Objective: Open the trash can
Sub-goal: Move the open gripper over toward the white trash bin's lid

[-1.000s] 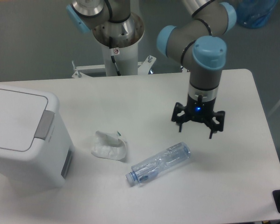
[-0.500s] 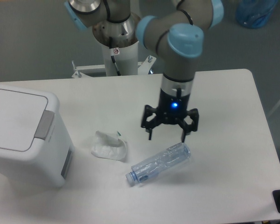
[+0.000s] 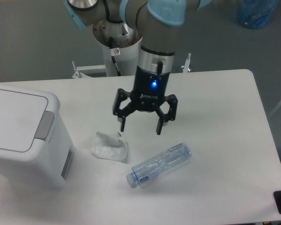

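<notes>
The trash can (image 3: pixel 23 140) is a large white boxy bin at the left edge of the table, its flat lid down, with a grey push tab (image 3: pixel 45 125) on its right rim. My gripper (image 3: pixel 140 127) hangs open and empty over the middle of the table, well to the right of the bin and above the crumpled tissue's right side. Its two fingers (image 3: pixel 122 123) point down.
A crumpled white tissue (image 3: pixel 110 146) lies just right of the bin. A clear plastic bottle (image 3: pixel 161 164) lies on its side in front of the gripper. The arm's base column (image 3: pixel 118 47) stands at the table's far edge.
The gripper has moved steadily left across the table, from the right side to the middle, nearer the bin. It stays open. The bin, tissue and bottle have not moved.
</notes>
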